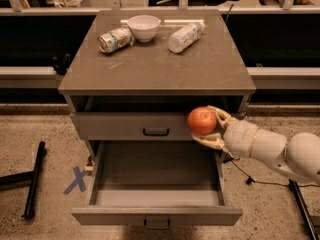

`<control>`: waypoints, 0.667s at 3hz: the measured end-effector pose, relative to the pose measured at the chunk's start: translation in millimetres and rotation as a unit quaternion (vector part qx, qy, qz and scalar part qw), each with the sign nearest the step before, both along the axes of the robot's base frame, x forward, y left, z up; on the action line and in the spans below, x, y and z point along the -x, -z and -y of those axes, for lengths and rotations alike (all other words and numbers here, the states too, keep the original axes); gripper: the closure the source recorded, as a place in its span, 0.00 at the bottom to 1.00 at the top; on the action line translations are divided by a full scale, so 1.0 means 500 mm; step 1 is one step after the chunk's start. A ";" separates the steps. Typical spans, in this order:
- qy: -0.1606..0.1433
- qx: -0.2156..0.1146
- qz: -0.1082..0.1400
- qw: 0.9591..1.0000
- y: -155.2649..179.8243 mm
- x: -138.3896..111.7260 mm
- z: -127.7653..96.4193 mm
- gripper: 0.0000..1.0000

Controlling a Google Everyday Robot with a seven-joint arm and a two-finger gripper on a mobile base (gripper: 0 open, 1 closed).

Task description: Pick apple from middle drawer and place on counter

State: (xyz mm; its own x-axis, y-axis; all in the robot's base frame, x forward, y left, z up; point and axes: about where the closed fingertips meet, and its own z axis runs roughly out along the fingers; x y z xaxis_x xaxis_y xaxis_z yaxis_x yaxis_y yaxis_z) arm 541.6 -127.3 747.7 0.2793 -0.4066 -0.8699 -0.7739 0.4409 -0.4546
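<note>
The cream two-finger gripper (208,126), just below the front right corner of the grey-brown slab counter (160,69), clasped the small round red-orange apple (201,120), and its fingers hid part of the fruit's right side. The apple covered the right end of the shut grey-brown upper drawer (130,126). The white jointed arm (280,151) ran off the right edge. The bottom edge lay just below the dark bar handle (156,224) of the open middle drawer (155,174). Near the counter's rear edge, the labels on the tipped metal can (115,39) and the lying plastic bottle (185,36) were too blurred to read.

You see the smooth red-orange apple (202,120) clamped between the two fingers of the gripper (208,125), held in the air above the right rear corner of the middle drawer (156,216), which stands pulled wide open. The apple sits just below the front edge of the flat grey-brown counter (160,66), apparently not touching it.
</note>
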 end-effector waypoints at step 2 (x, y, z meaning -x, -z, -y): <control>-0.005 0.009 0.027 1.000 -0.122 -0.054 -0.005 1.00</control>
